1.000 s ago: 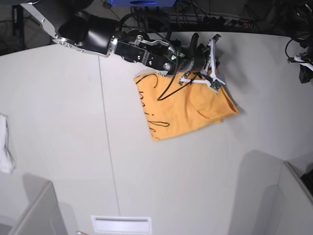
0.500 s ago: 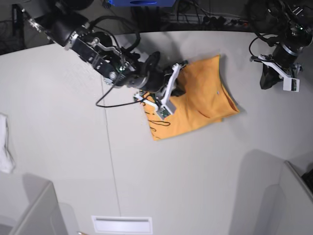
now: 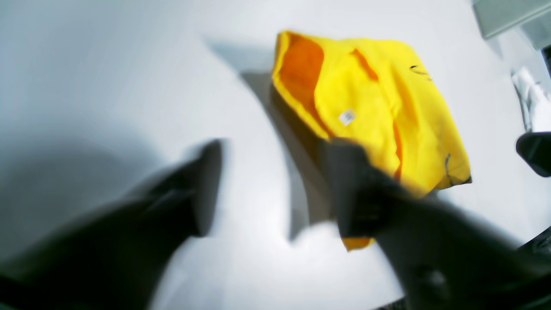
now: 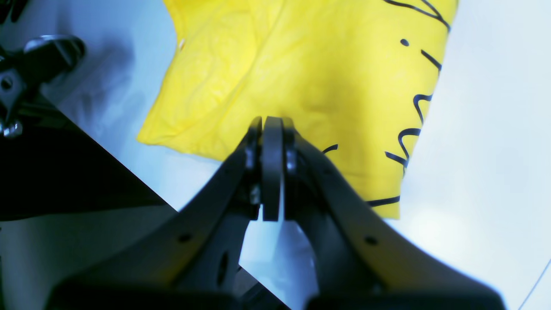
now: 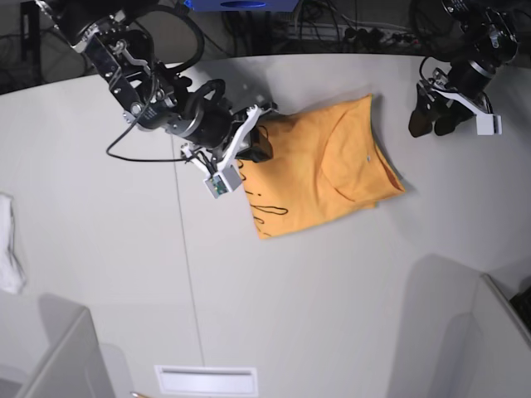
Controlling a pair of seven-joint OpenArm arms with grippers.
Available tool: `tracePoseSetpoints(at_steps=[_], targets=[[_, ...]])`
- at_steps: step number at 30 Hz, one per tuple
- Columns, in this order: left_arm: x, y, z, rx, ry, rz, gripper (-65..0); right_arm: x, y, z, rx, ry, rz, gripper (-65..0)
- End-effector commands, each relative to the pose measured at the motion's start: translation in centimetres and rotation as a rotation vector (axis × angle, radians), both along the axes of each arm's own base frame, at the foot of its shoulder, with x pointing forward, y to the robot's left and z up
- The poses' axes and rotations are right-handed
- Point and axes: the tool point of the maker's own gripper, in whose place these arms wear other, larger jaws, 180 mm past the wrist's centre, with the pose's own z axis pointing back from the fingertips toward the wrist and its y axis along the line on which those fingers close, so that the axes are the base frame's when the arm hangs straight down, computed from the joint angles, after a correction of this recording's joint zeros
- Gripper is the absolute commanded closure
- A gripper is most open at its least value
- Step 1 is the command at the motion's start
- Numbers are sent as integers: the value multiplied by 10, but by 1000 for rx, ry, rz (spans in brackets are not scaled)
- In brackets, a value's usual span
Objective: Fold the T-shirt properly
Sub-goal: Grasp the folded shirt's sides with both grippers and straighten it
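The T-shirt [image 5: 319, 162] lies folded into a rough rectangle on the white table [image 5: 99, 215], with black cursive lettering along its left edge. My right gripper [image 5: 259, 149] hovers at that left edge, fingers shut with nothing between them. In the right wrist view its closed tips [image 4: 272, 129] sit over the T-shirt [image 4: 301, 73] beside the lettering. My left gripper [image 5: 431, 123] stands open off the shirt's right side, not touching it. The left wrist view, blurred, shows those spread fingers [image 3: 206, 185] in front of the T-shirt [image 3: 366, 107], whose neck label faces up.
A small white cloth [image 5: 8, 249] lies at the table's left edge and shows as the white cloth [image 3: 533, 103] in the left wrist view. Grey partition panels stand at the front left [image 5: 58, 356] and front right [image 5: 489, 332]. Cables run along the back edge.
My right arm has drawn back leftward from the shirt's right edge to its left edge, staying shut. My left gripper came into view at the right and has opened.
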Motion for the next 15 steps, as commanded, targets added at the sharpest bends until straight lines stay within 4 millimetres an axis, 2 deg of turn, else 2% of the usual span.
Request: tracePoseSetpoints(at_steps=[1,2,4,11,15], targets=[[5,0,10,-12,-46,-5,-525,5,2,11,25,-38,2,0],[5,-1,8,-29,-45,1,-581,4,2,11,26,-38,2,0],[5,-5,0,-56,-33,9,-632,1,2,9,27,-27,2,0],[23,-35,-21,-156,-8,-45,-614,-2,4,8,32,-19,3,0],[32,-44,-43,-245,73,6,-614,-2,4,7,32,-17,3,0]])
